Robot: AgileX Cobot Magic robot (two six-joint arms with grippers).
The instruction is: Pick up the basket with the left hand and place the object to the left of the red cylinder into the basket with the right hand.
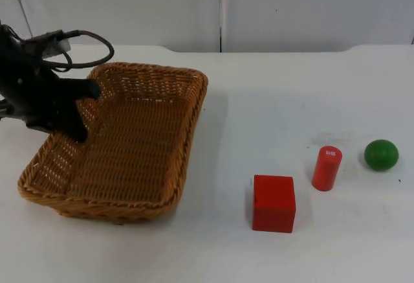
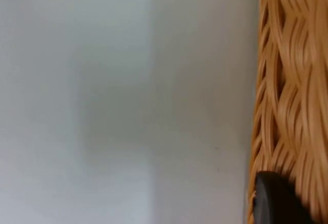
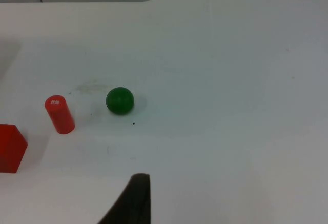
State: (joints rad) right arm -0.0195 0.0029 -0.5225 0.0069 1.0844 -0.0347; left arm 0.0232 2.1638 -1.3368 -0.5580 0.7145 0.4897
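Note:
My left gripper (image 1: 81, 111) is shut on the left rim of the woven wicker basket (image 1: 191, 137), which sits at the table's left and looks slightly tilted. In the left wrist view the basket's weave (image 2: 292, 96) stands right against that gripper's fingertip (image 2: 274, 201). A red cube (image 1: 273, 203) lies just left of the upright red cylinder (image 1: 326, 168). My right gripper (image 3: 134, 203) waits above the table well away from the cube (image 3: 10, 148) and the cylinder (image 3: 60, 114).
A green ball (image 1: 381, 154) rests to the right of the cylinder, and the right wrist view has the ball (image 3: 120, 100) too. The grey partition wall (image 1: 220, 8) closes off the table's far edge. White table top lies between the basket and the cube.

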